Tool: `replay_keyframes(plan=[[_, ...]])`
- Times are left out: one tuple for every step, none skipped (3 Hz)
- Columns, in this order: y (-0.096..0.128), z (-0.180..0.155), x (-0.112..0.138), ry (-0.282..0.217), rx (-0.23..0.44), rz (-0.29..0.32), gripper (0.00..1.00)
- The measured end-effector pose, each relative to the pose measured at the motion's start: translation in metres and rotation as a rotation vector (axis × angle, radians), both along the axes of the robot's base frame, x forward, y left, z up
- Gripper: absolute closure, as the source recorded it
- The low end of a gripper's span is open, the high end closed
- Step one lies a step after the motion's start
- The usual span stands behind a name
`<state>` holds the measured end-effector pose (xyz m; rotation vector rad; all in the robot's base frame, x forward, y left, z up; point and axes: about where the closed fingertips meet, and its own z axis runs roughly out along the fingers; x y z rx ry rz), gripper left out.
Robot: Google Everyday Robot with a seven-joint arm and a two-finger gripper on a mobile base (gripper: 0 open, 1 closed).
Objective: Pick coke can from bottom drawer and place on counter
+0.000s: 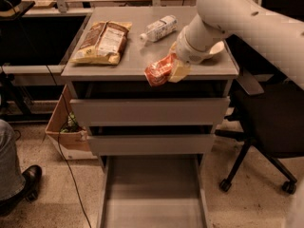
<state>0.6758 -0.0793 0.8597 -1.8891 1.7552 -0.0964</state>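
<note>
My gripper (167, 70) is shut on the coke can (158, 71), a small red can held tilted on its side. It hangs over the front edge of the counter (133, 63), right of the middle. My white arm reaches in from the upper right. The bottom drawer (152, 194) is pulled out below, and its grey floor shows nothing on it.
A snack bag (102, 42) lies on the counter's left part. A clear plastic bottle (158, 28) lies at the back, and a pale bowl (213, 49) sits behind my arm. A cardboard box (69, 132) stands left of the cabinet, an office chair (270, 122) at right, a person's shoe (23, 186) at lower left.
</note>
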Motion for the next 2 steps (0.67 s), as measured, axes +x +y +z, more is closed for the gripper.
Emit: replay_keyframes(plan=[[0.000, 0.017, 0.034, -0.016, 0.049, -0.012, 1.00], [0.010, 0.017, 0.060, -0.010, 0.123, -0.012, 1.00]])
